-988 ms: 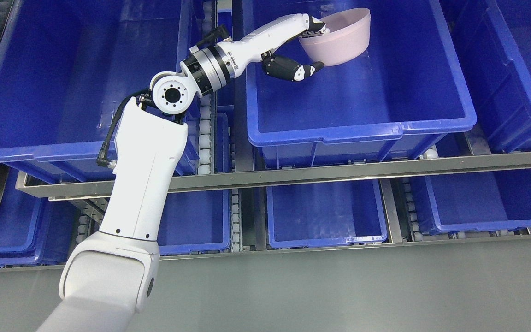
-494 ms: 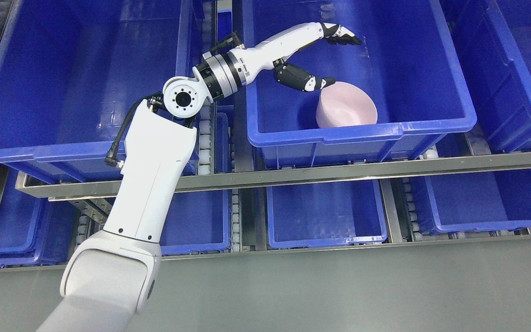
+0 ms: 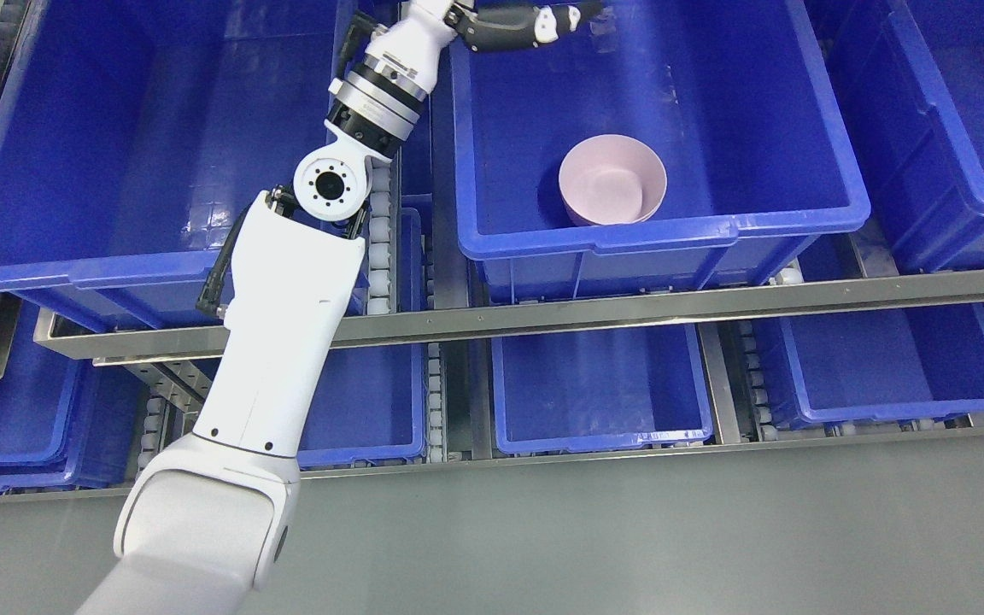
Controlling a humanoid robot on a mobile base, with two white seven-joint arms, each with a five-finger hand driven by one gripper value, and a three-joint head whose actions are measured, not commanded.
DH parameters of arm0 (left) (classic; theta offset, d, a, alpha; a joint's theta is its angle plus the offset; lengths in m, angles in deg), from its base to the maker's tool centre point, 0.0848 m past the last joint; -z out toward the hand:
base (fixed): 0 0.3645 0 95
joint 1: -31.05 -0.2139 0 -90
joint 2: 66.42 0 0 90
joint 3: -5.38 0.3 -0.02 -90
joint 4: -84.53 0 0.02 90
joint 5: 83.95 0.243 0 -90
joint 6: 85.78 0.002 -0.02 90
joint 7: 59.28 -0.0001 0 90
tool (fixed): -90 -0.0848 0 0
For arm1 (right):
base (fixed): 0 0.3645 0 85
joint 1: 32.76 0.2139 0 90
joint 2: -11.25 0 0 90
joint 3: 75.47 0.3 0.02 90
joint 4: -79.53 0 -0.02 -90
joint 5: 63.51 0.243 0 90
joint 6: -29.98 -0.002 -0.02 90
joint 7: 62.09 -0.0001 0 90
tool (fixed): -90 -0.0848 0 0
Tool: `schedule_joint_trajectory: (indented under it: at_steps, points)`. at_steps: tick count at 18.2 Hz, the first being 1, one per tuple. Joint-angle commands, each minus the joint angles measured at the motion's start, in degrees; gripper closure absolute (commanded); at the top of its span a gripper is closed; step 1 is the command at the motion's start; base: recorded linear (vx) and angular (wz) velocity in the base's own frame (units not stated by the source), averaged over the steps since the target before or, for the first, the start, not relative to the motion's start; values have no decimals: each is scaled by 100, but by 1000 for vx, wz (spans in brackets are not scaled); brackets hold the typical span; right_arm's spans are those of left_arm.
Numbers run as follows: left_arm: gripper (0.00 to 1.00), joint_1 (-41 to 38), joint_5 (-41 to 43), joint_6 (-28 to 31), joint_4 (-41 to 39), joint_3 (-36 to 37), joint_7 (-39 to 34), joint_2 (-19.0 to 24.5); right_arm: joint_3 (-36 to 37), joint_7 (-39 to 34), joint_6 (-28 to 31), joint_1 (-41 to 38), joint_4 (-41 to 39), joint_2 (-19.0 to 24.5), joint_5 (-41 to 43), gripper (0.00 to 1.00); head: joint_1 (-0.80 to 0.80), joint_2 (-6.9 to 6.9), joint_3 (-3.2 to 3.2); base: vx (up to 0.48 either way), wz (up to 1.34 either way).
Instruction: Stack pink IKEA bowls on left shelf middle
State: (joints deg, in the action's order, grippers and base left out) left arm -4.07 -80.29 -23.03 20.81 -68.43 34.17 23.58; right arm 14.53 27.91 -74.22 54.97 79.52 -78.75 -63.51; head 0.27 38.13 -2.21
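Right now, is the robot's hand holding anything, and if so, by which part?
Nothing. The left hand is empty, raised at the bin's far edge; the pink bowl sits upright inside, untouched.

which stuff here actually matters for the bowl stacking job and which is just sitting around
In the job:
- pink bowl, upright
- middle blue bin holding it
- left hand, at the top edge, holding nothing

Just there:
- left blue bin
- right blue bin
- lower blue bins
- metal shelf rail

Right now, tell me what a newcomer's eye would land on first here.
A pale pink round plastic bowl sits upright near the front wall of the large blue plastic bin on the upper shelf. The white left arm stretches up, its robot hand at the bin's far edge, holding nothing.
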Motion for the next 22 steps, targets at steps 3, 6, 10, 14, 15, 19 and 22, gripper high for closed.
schedule_joint_trajectory:
  at_steps: [3,6,10,14,15,19,22]
  points:
    - [5,-1453,-867,817,-2063,-353,-828,100,26,1,5,-1,-100,-100,9,0,0,0,0,-120,-75]
    - [3,-1753,-867,844,-2232,-423,-828,100,26,1,5,-1,-100,-100,9,0,0,-1,0,-193,-78]
    - [1,-2087,-867,721,-2400,-484,-793,100,26,1,5,-1,-100,-100,9,0,0,-1,0,-219,-9]
    - [2,-2035,-867,800,-2400,-853,-749,100,26,1,5,-1,-100,-100,9,0,0,-1,0,-216,-92]
    - [2,-2035,-867,818,-2400,-906,-749,100,26,1,5,-1,-100,-100,9,0,0,-1,0,-225,-144]
    - [2,-1965,-885,1317,-2469,-1073,-740,100,26,1,5,-1,-100,-100,9,0,0,-1,0,-191,-124]
    - [2,-1877,-885,1608,-2505,-1223,-627,100,26,1,5,-1,-100,-100,9,0,0,-1,0,-140,-68]
